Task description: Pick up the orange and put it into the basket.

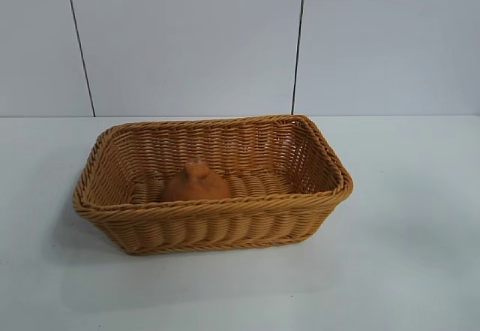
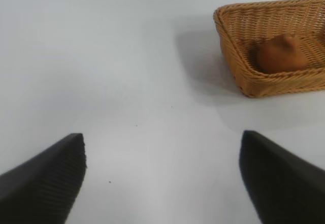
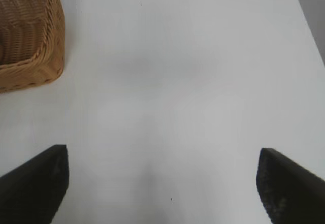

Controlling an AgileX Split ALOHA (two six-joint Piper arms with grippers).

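The tan wicker basket (image 1: 217,222) stands in the middle of the white table. The brownish-orange orange (image 1: 196,184), with its knobby bump up, sits inside the basket on its floor, toward the front left. The left wrist view shows the basket (image 2: 244,76) and the orange (image 2: 281,55) in it, far from my left gripper (image 2: 162,178), which is open and empty over bare table. My right gripper (image 3: 163,181) is open and empty over bare table, with a corner of the basket (image 3: 35,66) off to one side. Neither gripper shows in the exterior view.
The white table (image 1: 405,256) surrounds the basket on all sides. A pale panelled wall (image 1: 187,38) with dark seams stands behind the table.
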